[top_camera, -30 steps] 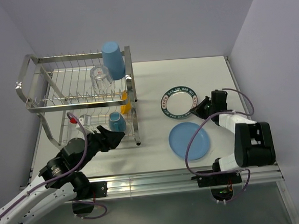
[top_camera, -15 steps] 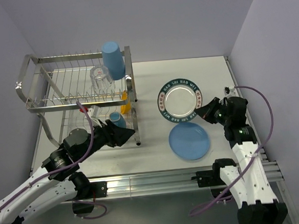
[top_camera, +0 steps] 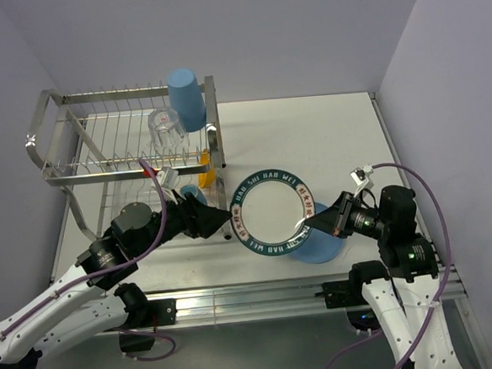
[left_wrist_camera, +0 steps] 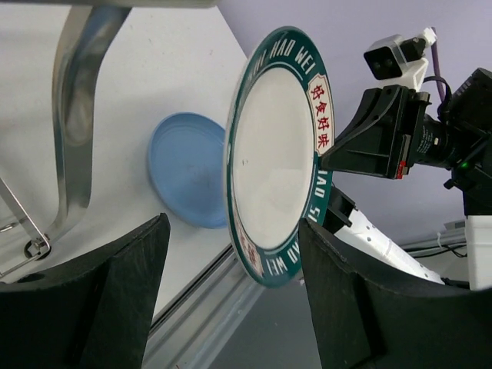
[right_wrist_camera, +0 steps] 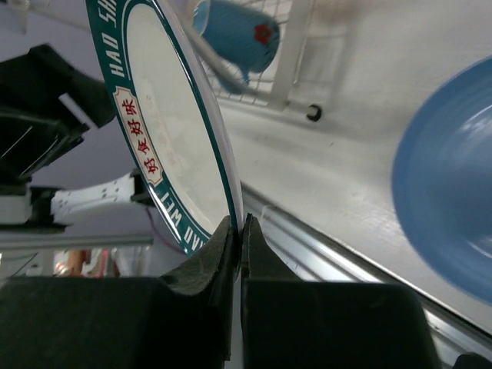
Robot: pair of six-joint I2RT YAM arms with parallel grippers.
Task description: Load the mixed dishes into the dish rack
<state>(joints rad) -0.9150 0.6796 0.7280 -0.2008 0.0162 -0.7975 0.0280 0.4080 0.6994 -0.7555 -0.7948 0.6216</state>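
Note:
My right gripper [top_camera: 306, 223] [right_wrist_camera: 238, 229] is shut on the rim of the white plate with the dark green patterned rim [top_camera: 271, 211] [left_wrist_camera: 277, 154] [right_wrist_camera: 169, 123] and holds it face up above the table. The left gripper [top_camera: 221, 218] [left_wrist_camera: 231, 307] stands open at the plate's left rim, its black fingers [left_wrist_camera: 115, 292] either side of the lower edge without closing. Under the raised plate the plain blue plate [top_camera: 324, 245] [left_wrist_camera: 188, 181] [right_wrist_camera: 453, 200] lies flat. In the dish rack [top_camera: 59, 164] sit the blue tumbler [top_camera: 186, 98], clear glass [top_camera: 165, 128], yellow bowl [top_camera: 204, 166] and light blue mug [top_camera: 192, 193] [right_wrist_camera: 234, 34].
The rack's chrome corner post [top_camera: 216, 136] [left_wrist_camera: 73, 115] stands just left of the raised plate. A metal rail [top_camera: 262, 293] runs along the table's near edge. Purple walls close the back and right sides.
The right gripper lifted the patterned plate off the table and carried it left toward the rack. The left gripper swung right to meet its rim.

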